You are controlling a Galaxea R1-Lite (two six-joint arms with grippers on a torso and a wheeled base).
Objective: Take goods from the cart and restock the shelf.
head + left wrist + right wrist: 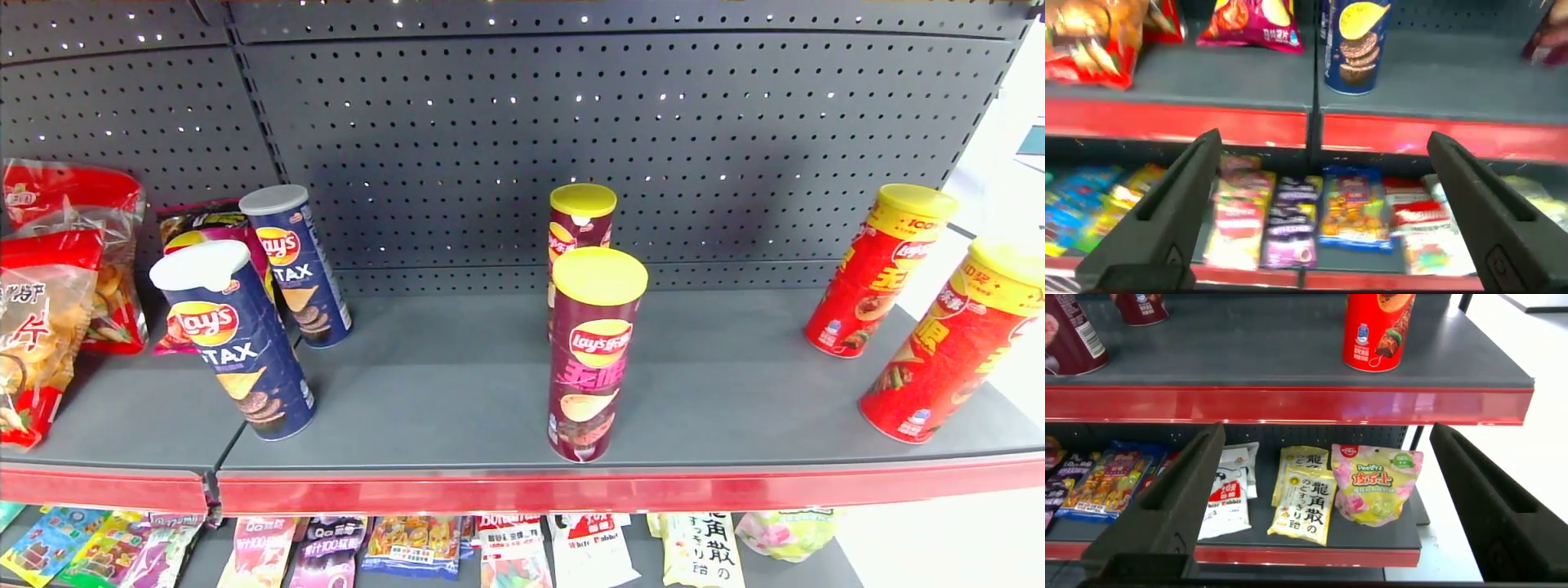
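On the grey shelf with a red front lip, chip cans stand in pairs: two blue cans at the left, two maroon cans with yellow lids in the middle, two red cans at the right. My left gripper is open and holds nothing; it sits below and in front of the shelf lip, facing the front blue can. My right gripper is also open with nothing in it, low in front of the lip, with the front red can and a maroon can beyond.
Bagged snacks crowd the shelf's left end. The lower shelf holds a row of flat snack packs, seen between both grippers' fingers. Wide gaps of bare shelf lie between the can pairs. The perforated back panel closes the rear.
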